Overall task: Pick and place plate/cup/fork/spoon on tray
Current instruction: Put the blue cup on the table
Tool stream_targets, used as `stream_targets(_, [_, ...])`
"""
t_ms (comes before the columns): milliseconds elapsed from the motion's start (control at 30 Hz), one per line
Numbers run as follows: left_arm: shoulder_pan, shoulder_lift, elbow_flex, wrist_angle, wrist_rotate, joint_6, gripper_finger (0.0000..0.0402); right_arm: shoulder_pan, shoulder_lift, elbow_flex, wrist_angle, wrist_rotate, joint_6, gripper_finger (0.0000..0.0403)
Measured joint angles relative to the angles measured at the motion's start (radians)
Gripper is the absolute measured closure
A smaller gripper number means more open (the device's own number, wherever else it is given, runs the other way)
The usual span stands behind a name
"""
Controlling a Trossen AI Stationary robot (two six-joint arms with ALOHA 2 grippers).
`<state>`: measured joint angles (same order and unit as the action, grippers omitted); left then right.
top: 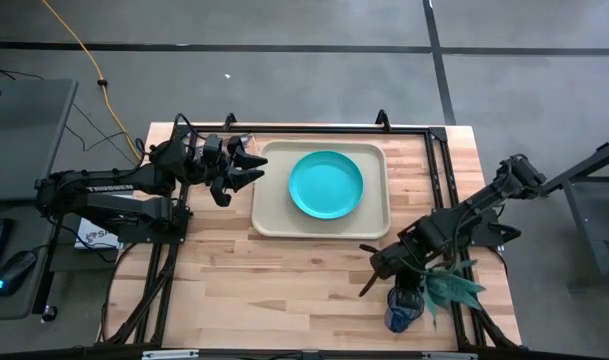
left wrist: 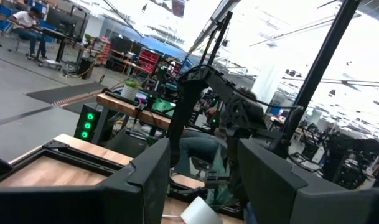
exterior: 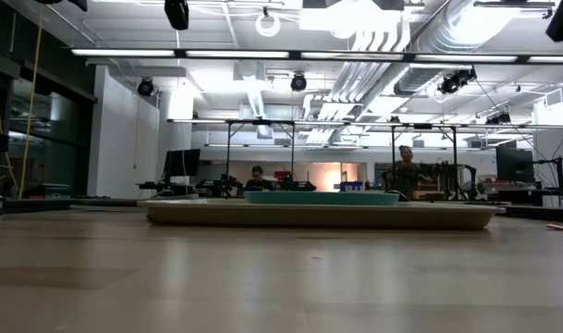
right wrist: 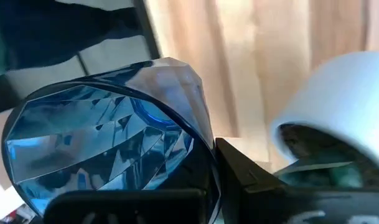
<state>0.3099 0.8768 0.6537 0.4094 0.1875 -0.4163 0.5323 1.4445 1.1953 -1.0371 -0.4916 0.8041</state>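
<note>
nearest us at the table's front right corner, the right gripper [top: 402,290] is down over the cup [top: 400,312]. in its wrist view the blue faceted cup [right wrist: 102,143] fills the frame against one dark finger [right wrist: 251,180], so we take it as clamped on the cup. just beside it stands a white pot [right wrist: 338,106] with a teal leafy plant [top: 452,285].

farther back, the beige tray [top: 269,215] lies mid-table with the turquoise plate [top: 326,184] resting inside it; in the low view the plate [exterior: 320,197] sits level on the tray [exterior: 263,215].

by the tray's far left corner hovers the left gripper [top: 246,168], its fingers [left wrist: 149,180] partly open and holding nothing.

we cannot find the fork or spoon in these views.

beyond the table, people sit at desks in the room.
</note>
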Motion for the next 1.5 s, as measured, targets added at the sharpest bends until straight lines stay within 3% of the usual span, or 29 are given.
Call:
stream_targets(267, [0.0, 0.0, 0.0, 0.0, 0.0, 0.0, 0.0232, -0.061, 0.0, 0.083, -0.072, -0.099, -0.067, 0.0403])
stream_targets(767, [0.0, 0.0, 0.0, -0.001, 0.004, -0.026, 0.0232, -0.087, 0.096, 0.051, -0.055, -0.173, -0.149, 0.0403])
stream_targets(1067, [0.0, 0.0, 0.0, -0.001, 0.007, -0.026, 0.0232, -0.087, 0.161, 0.051, 0.045, -0.157, -0.158, 0.0403])
stream_targets(1500, [0.0, 0.0, 0.0, -0.001, 0.01, -0.026, 0.0232, -0.088, 0.172, 0.051, 0.104, -0.008, -0.15, 0.0386])
